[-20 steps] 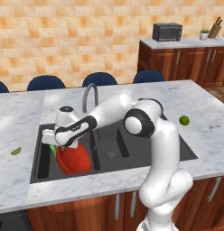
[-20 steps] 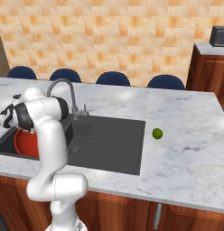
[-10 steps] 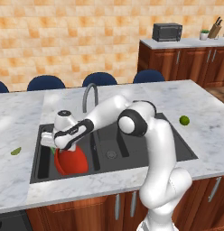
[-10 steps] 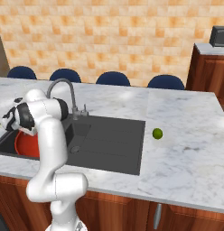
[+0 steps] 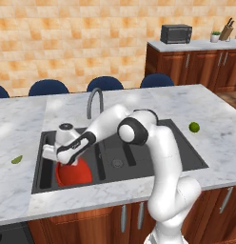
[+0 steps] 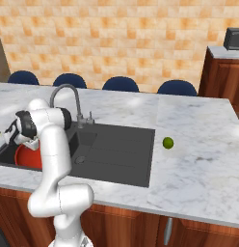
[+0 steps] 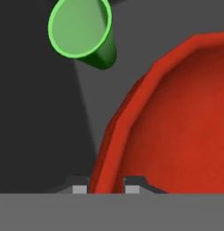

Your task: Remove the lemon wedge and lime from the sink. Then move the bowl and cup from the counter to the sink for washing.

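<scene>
The red bowl sits low in the left basin of the dark sink. My gripper is shut on its rim, which runs up between the two fingertips in the hand view. The green cup stands upright on the basin floor just beyond the bowl, its mouth facing the camera. The lime rests on the marble counter right of the sink. The lemon wedge lies on the counter to the left.
The curved faucet stands behind the divider between the basins. Blue chair backs line the far side of the island. A microwave sits on the far counter.
The hand has gone down and slightly left, taking the bowl from a tilted pose above the basin down deeper into it. The jaws stay shut on the rim.
</scene>
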You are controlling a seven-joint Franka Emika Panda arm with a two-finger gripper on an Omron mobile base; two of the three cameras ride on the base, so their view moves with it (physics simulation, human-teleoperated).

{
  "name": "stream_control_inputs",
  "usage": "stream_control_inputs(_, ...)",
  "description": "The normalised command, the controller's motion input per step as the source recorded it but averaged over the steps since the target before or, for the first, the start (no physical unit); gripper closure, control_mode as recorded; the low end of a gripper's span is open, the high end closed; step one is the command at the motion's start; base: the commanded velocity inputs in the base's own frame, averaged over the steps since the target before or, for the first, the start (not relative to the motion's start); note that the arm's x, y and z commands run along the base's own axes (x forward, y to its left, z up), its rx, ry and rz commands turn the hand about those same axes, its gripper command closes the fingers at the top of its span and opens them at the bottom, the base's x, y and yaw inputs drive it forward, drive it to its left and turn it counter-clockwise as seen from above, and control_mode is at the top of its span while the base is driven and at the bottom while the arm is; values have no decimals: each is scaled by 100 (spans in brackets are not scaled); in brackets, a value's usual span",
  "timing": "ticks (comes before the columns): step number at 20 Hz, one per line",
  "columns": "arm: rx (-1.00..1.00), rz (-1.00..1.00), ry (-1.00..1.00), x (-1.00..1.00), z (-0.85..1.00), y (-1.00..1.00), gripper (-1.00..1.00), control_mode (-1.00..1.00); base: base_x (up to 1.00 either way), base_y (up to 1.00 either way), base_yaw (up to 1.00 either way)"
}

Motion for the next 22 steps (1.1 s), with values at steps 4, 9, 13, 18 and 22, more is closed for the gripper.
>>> stream_control_inputs(4, 0, -5, 0, 4, -39, 9, 100, -100, 0, 0, 0)
stream_control_inputs(9, 0, -5, 0, 1, -40, 6, 100, -100, 0, 0, 0)
stream_control_inputs(13, 0, -6, 3, 5, -44, 1, 100, -100, 0, 0, 0)
stream_control_inputs(18, -1, -2, 3, 5, -40, -2, 100, -100, 0, 0, 0)
stream_control_inputs(22, -4, 0, 3, 3, -40, -7, 100, -100, 0, 0, 0)
